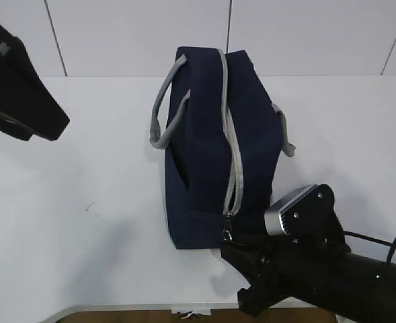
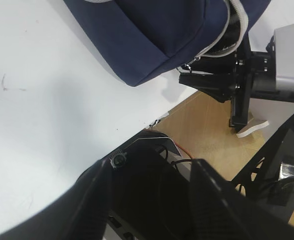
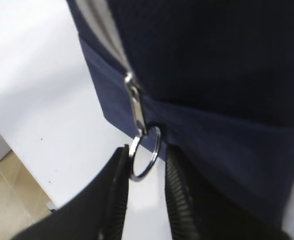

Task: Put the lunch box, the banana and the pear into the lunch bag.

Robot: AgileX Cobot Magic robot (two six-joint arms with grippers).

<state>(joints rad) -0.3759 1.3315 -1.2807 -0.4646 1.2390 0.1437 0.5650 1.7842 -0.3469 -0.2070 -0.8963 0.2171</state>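
The navy lunch bag [image 1: 211, 148] lies in the middle of the white table, its grey zipper [image 1: 232, 155] open along the top. Its ring zip pull [image 3: 146, 159] hangs at the bag's near end. My right gripper [image 3: 147, 152] is partly closed with that ring between its fingers; the ring touches the left finger [image 3: 118, 175], and a small gap is left to the other. My left gripper [image 2: 150, 165] is open and empty, raised at the table's left, well away from the bag [image 2: 151, 35]. The lunch box, banana and pear are out of view.
The table's front edge [image 1: 150, 308] runs just below the bag's near end, with wooden floor [image 2: 206, 125] beyond it. The left arm [image 1: 16, 94] hangs dark at the upper left. Grey handles [image 1: 164, 114] droop off both sides of the bag.
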